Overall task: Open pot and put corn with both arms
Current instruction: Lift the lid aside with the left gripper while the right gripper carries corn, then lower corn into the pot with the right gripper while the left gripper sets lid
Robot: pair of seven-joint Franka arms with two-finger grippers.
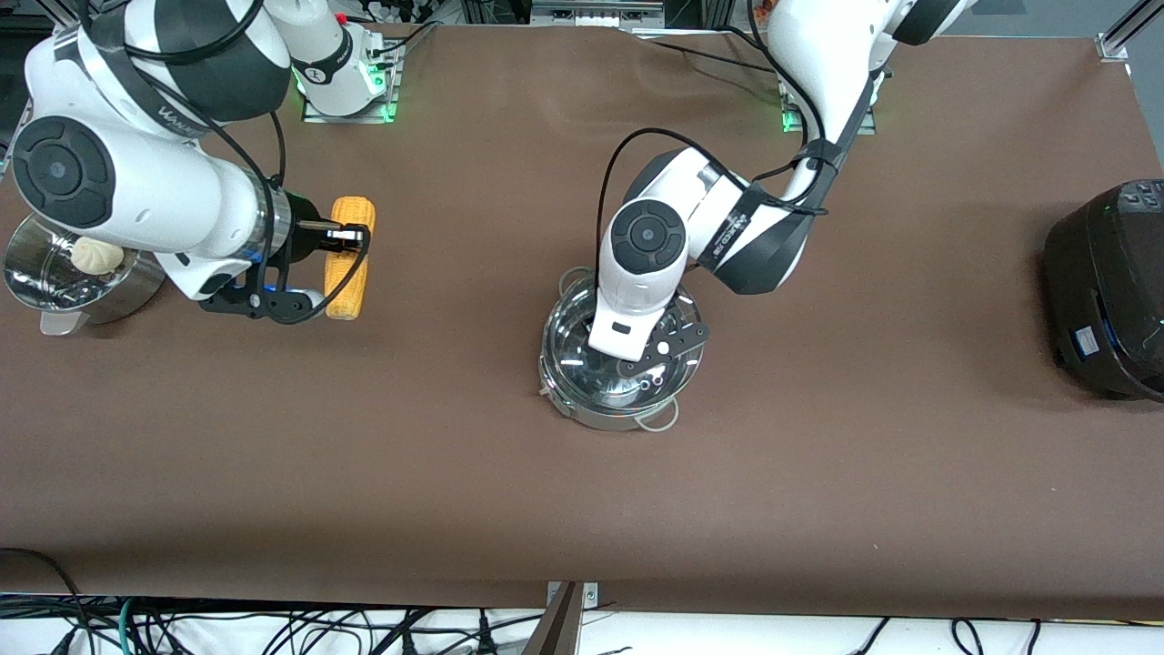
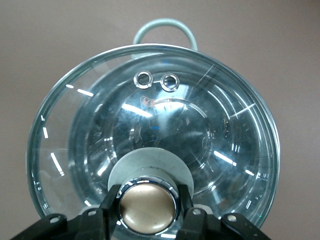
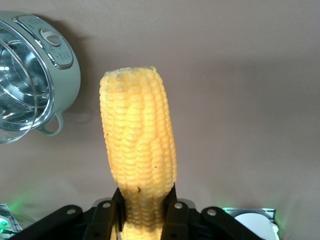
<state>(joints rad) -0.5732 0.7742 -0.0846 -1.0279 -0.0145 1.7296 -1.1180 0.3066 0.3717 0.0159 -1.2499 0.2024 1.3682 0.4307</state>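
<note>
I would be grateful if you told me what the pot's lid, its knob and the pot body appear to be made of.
The lid looks like clear glass: the pot's inside shows through it. The knob, clamped in the left end effector, looks like brushed copper-coloured metal with a chrome ring. The pot seems polished steel inside, but its pale grey-green body looks like painted metal or plastic.

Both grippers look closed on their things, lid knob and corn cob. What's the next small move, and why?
Probably lift the left gripper straight up. Its fingers clamp the copper-coloured knob of the clear glass lid, which seems to sit on or just above the shallow pale grey-green pot. The right gripper already holds the yellow corn cob, toward the right arm's end of the table, and cannot drop it in until the lid is clear.
</note>
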